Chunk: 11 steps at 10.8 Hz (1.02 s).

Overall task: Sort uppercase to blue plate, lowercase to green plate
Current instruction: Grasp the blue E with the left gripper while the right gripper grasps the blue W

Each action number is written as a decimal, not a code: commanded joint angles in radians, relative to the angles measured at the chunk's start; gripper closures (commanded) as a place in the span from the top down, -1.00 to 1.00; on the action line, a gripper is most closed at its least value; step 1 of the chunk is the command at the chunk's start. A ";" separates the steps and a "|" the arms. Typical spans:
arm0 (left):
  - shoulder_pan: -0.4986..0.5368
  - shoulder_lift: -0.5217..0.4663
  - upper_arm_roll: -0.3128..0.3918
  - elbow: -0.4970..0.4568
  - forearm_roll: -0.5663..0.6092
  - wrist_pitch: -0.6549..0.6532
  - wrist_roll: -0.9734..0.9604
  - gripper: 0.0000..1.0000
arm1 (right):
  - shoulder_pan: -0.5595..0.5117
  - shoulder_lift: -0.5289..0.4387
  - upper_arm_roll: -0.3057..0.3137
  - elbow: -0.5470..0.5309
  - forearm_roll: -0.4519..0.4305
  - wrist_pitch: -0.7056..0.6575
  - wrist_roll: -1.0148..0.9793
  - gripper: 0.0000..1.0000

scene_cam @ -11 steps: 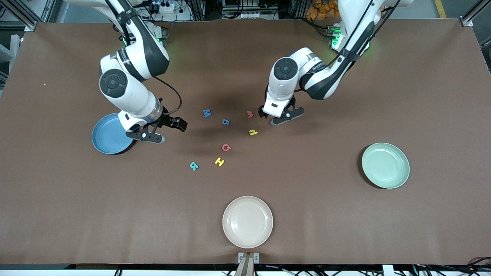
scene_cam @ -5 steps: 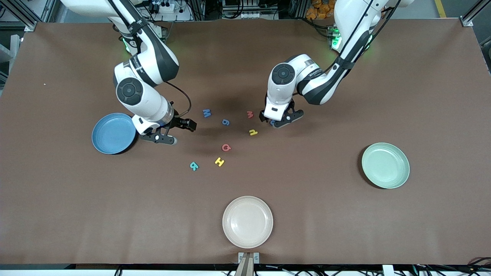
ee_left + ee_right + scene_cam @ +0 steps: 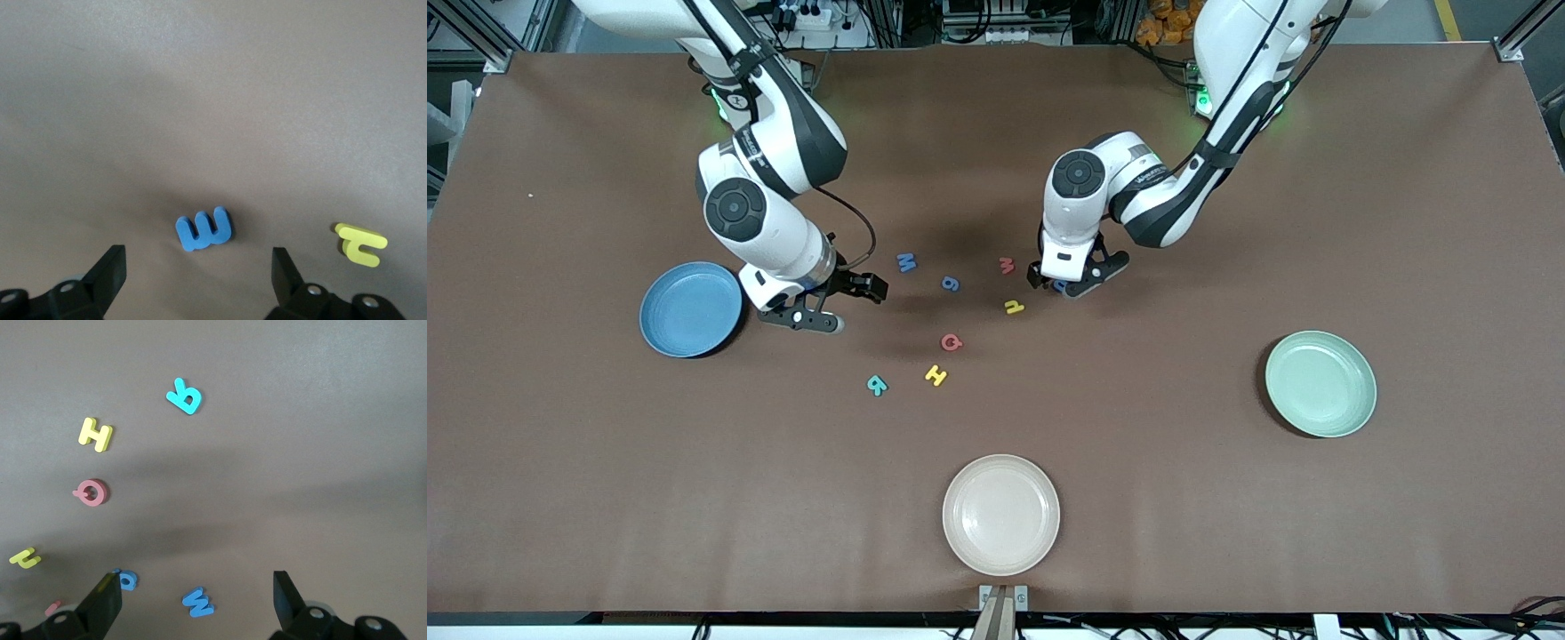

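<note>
A round beige plate (image 3: 1000, 514) lies flat on the brown desk (image 3: 1227, 533), close to the desk edge nearest the front camera and about midway between the two ends. It holds nothing. At that same edge, just below the plate, a small metal bracket (image 3: 1003, 597) is fixed.

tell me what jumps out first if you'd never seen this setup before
A scatter of small foam letters lies in the middle of the brown table, between the two arms. The left gripper is down over a small blue m-like letter, jaws open either side of it, and the right gripper hangs open beside the blue plate. The green plate sits toward the left arm's end, and a beige plate lies nearest the front camera.
</note>
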State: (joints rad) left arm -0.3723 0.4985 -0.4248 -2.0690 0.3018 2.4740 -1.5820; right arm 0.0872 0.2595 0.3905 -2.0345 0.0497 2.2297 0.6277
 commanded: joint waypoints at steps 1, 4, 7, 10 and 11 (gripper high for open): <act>-0.020 0.008 0.015 0.001 0.036 0.031 -0.076 0.85 | 0.020 0.015 0.004 0.000 -0.005 0.007 0.064 1.00; -0.020 0.020 0.032 -0.019 0.114 0.086 -0.145 0.76 | 0.068 0.043 0.004 0.000 -0.037 0.013 0.133 1.00; -0.020 0.023 0.044 -0.042 0.132 0.125 -0.158 0.74 | 0.103 0.086 0.001 -0.035 -0.051 0.039 0.199 1.00; -0.020 0.041 0.049 -0.042 0.132 0.157 -0.170 0.65 | 0.147 0.106 0.004 -0.076 -0.166 0.061 0.322 1.00; -0.020 0.043 0.049 -0.042 0.132 0.170 -0.176 0.65 | 0.157 0.118 0.004 -0.084 -0.171 0.061 0.325 1.00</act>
State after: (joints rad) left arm -0.3805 0.5369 -0.3886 -2.1040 0.4025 2.6087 -1.7097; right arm 0.2285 0.3712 0.3924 -2.0981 -0.0847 2.2771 0.9085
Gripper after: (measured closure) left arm 0.172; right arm 0.000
